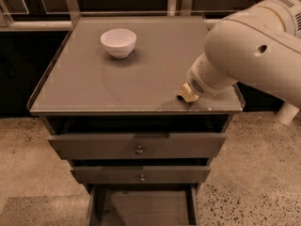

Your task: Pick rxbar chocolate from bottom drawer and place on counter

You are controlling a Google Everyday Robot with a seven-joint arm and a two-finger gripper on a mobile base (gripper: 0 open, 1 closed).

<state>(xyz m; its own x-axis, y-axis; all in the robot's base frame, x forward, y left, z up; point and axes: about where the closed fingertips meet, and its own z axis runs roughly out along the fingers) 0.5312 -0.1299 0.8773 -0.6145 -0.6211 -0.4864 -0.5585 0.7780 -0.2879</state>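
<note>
Gripper (188, 94): low over the front right part of the counter (89, 86), near the front rim. Most of it is hidden behind the thick white arm (254, 51); only a tan end piece shows below the ribbed wrist collar. Open or closed: cannot tell.

Rxbar chocolate (180, 97): as far as can be told, it shows only as a small dark sliver at the left edge of the tan tip, touching or just above the counter surface. Lettering not readable.

Counter: flat, square, grey, glossy, with a thin raised rim; it carries soft reflections.

Bowl (118, 42): white, round, smooth, upright at rear left, well apart from the gripper.

Bottom drawer (141, 210): pulled out, a shallow grey-brown tray with a flat matte floor, narrower than the two above it. Top drawer (94, 146) and middle drawer (103, 174) each stand slightly out and carry one small round knob at centre.

Floor (254, 173): pale, speckled stone.
</note>
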